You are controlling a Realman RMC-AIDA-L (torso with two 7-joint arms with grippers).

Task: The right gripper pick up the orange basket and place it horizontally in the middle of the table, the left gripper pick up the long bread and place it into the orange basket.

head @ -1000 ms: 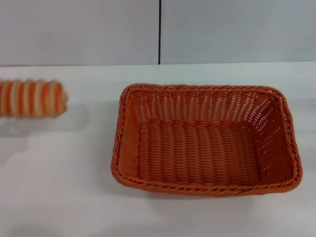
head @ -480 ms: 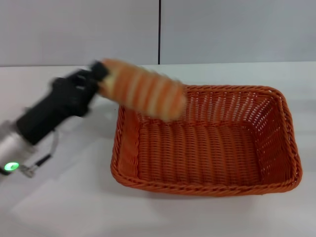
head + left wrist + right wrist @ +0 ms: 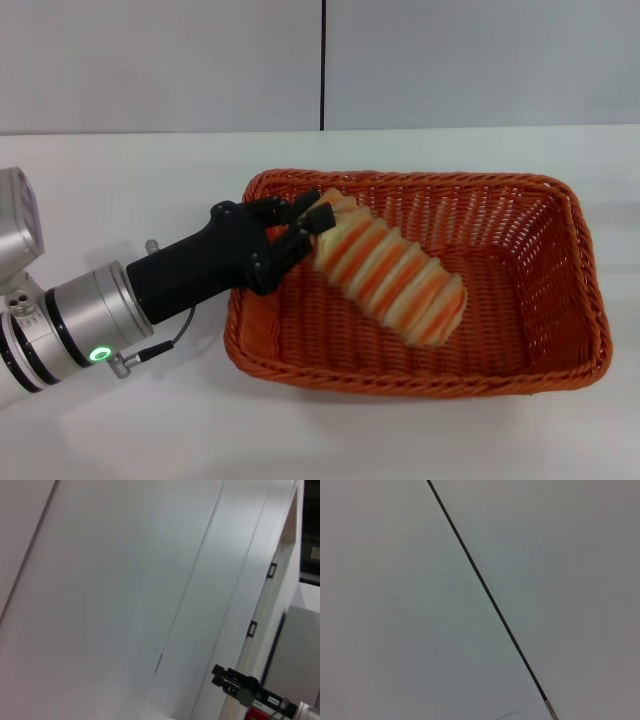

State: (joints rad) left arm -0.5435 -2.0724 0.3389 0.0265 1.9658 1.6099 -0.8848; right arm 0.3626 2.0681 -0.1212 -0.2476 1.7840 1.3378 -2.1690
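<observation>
- The left gripper [image 3: 312,222] is reaching over the left rim of the orange basket [image 3: 560,330], its fingers pinching the far-left end of the long bread [image 3: 390,268].
- The bread is lying slantwise inside the basket, its free end pointing toward the front right and resting low near the basket floor.
- The basket is sitting lengthwise on the white table [image 3: 130,180].
- The right gripper is showing in the left wrist view.
</observation>
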